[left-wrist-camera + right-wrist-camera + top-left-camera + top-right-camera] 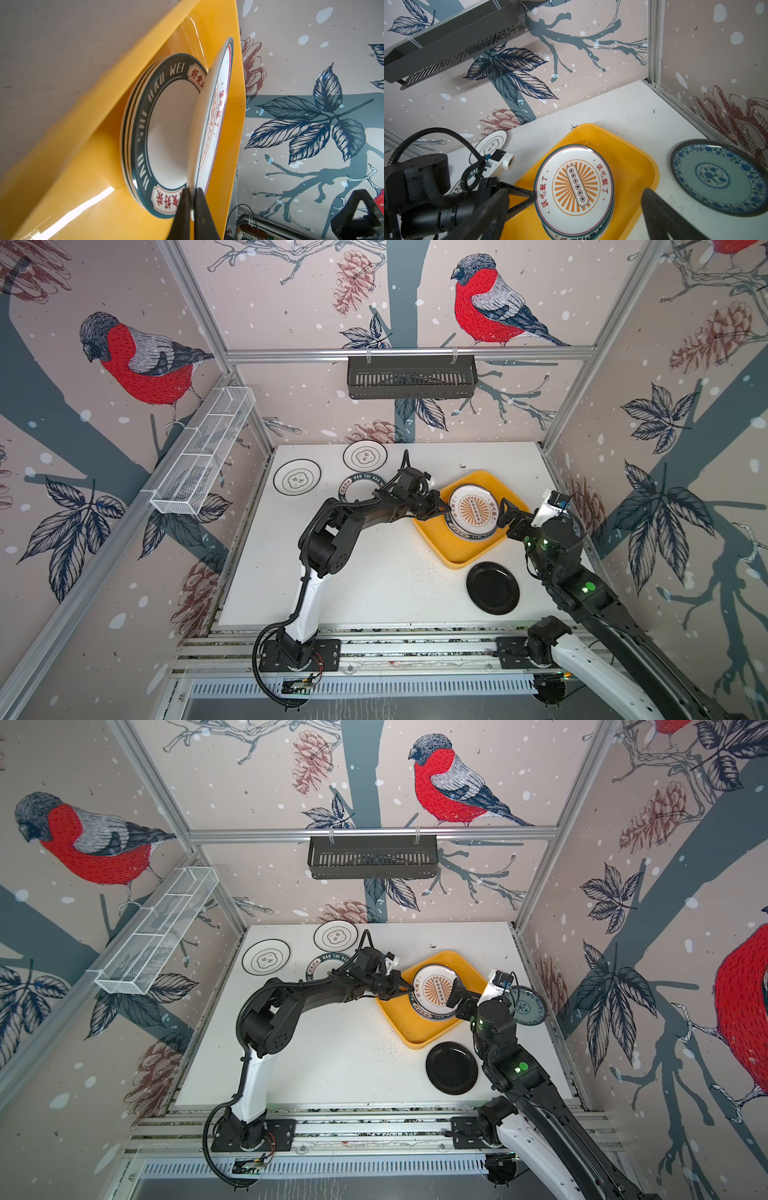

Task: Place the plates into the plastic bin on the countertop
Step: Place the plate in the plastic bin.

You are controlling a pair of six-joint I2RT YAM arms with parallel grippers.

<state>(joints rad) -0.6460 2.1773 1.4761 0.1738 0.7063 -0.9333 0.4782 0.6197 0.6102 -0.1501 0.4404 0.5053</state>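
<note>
Glossy, rigid, likely slippery: sunburst plate (574,182), left fingers (181,212) clamped on its nine-o'clock rim; right fingers (658,214) spread wide.

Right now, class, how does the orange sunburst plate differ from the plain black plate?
The sunburst plate is white with orange rays; the black plate is plain. The sunburst plate tilts over the stack in the yellow bin, rim pinched by the left gripper; the black plate lies flat on the countertop. Both are round.
</note>
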